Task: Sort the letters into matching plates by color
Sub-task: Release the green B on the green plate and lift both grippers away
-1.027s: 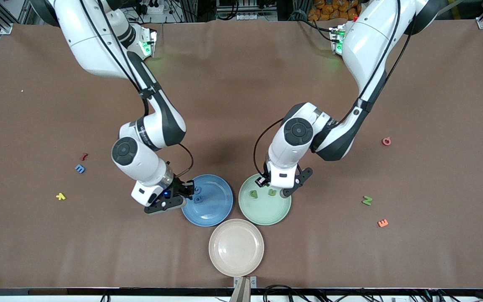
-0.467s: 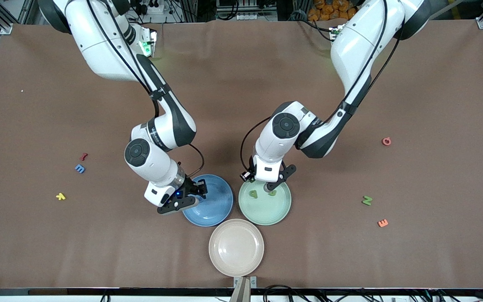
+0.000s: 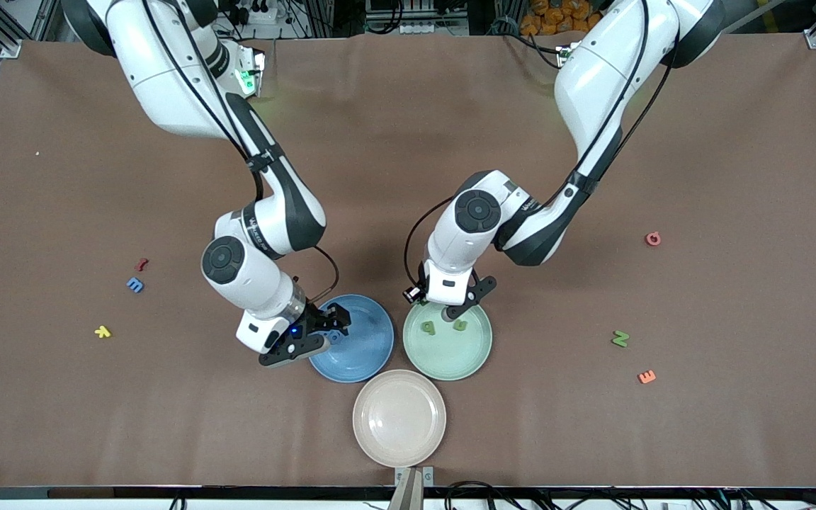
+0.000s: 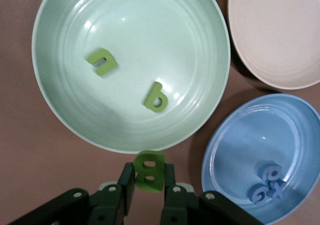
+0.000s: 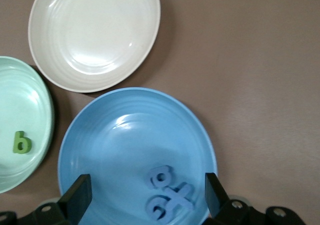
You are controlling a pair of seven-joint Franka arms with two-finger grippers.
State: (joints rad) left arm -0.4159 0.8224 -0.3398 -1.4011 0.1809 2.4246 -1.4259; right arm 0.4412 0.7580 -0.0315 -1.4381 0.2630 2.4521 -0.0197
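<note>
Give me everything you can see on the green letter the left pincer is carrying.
The green letter B is a small, thick, matte piece that looks like foam, with two punched holes. The left pincer is shut on it, a finger on each side, holding it upright by its lower part. It hangs over the edge of the mint green plate, on the side toward the robots' bases, touching nothing but the fingers. Two other green letters already lie in that plate.

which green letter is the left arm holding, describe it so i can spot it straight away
Find the pale green plate, beside the blue plate in the middle of the table. The left gripper hangs over that green plate's rim toward the arms' bases, shut on a green letter B. Unlike the two green letters lying flat in the plate, it is up in the air, pinched upright.
</note>
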